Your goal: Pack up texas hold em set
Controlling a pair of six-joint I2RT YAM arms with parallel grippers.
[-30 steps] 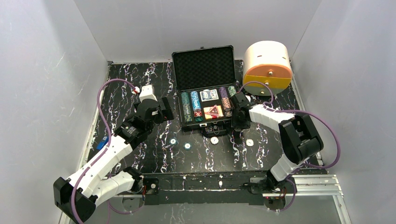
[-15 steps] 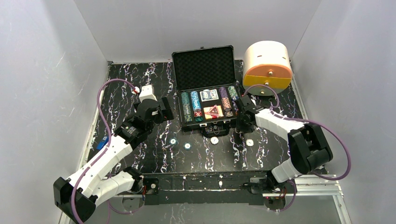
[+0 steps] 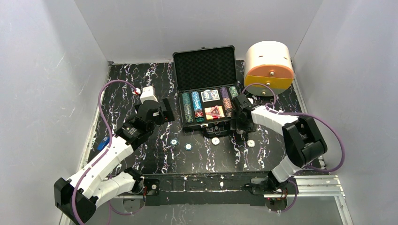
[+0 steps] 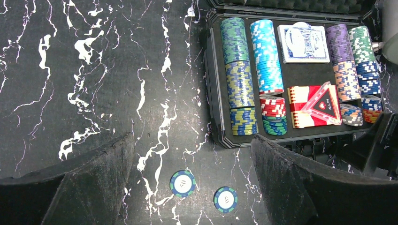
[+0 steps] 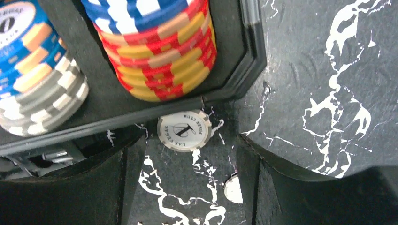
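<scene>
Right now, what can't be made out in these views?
Right wrist: a white disc, cut off by the right end effector.
Left wrist: the briefcase, its front right corner behind the right end effector.
Top: print on the loose chips, too small.

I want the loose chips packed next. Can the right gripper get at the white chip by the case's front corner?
Probably yes. The right gripper hangs open over the white chip, a finger on either side, nothing on top. The chip lies against the case, which may crowd the grasp.
</scene>
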